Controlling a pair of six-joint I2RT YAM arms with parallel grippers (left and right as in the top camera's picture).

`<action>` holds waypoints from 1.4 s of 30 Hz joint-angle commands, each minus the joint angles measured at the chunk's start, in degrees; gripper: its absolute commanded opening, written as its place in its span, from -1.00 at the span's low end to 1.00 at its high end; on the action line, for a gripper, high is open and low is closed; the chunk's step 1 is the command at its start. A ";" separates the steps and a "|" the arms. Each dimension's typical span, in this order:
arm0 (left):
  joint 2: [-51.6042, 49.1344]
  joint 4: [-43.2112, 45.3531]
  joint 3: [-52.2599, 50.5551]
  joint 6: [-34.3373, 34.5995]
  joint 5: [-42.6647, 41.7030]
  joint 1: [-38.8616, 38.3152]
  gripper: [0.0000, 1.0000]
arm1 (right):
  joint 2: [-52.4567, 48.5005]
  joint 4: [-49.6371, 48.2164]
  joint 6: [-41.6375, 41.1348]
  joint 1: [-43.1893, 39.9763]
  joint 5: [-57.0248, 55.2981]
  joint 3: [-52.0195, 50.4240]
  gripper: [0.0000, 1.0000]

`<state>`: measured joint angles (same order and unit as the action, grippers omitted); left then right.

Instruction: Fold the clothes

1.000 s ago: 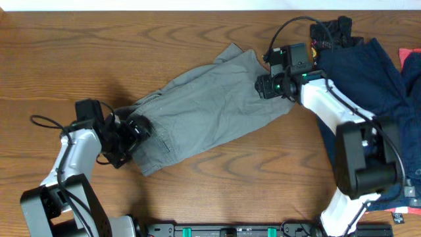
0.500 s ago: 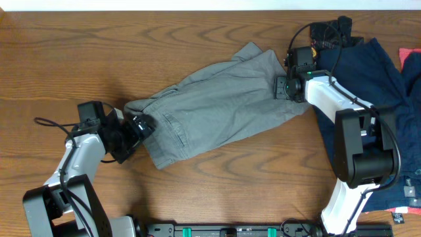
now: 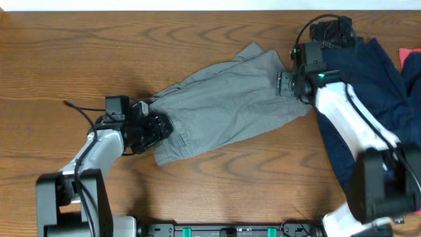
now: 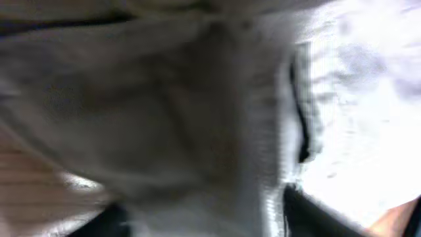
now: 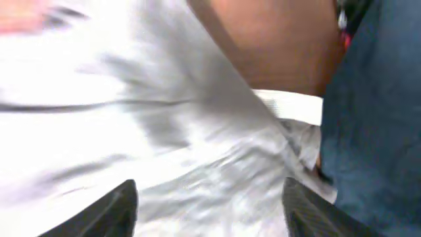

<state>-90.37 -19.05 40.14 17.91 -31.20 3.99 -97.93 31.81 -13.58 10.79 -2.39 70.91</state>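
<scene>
The left gripper lies on the left end of the olive-grey cotton shorts, its black body over the crumpled edge there. In the left wrist view blurred grey cloth fills nearly everything. Only two dark fingers show at the bottom edge, apart, with cloth between them. Whether they pinch the cloth or merely rest on it cannot be told.

The shorts lie flat but wrinkled on the brown wooden table, slanting from lower left up to upper right.

The right gripper hovers open above the upper right end of the shorts. In the right wrist view its dark fingers also stand apart at the bottom, over pale blurred cloth. They hold nothing.

Just right of the shorts, touching that end, lies a dark navy garment. A black tangled bundle sits above the shorts' right end, and a red cloth shows well to their right.
</scene>
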 commanded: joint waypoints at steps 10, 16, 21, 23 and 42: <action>1.97 -15.93 6.01 -2.10 1.29 -0.37 -0.88 | -0.26 6.23 10.64 8.96 21.40 0.07 -0.50; 7.26 -34.64 15.04 -2.93 5.99 -0.37 -0.88 | -8.24 5.64 10.43 16.63 21.73 0.00 -0.65; 13.60 -43.63 22.71 -2.86 5.92 -0.39 -0.88 | -15.93 1.51 9.38 22.91 26.58 0.00 -0.63; 16.17 -44.76 24.92 -2.82 4.74 -0.61 -0.88 | -18.38 -2.12 9.33 26.23 32.11 0.00 -0.56; 21.44 -38.03 25.66 -2.89 -6.75 -12.83 -0.88 | -10.91 2.14 1.64 28.17 11.17 8.98 0.22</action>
<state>-68.62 -57.10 64.77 16.03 -35.86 -7.31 -114.98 32.12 -11.53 44.99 18.24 76.95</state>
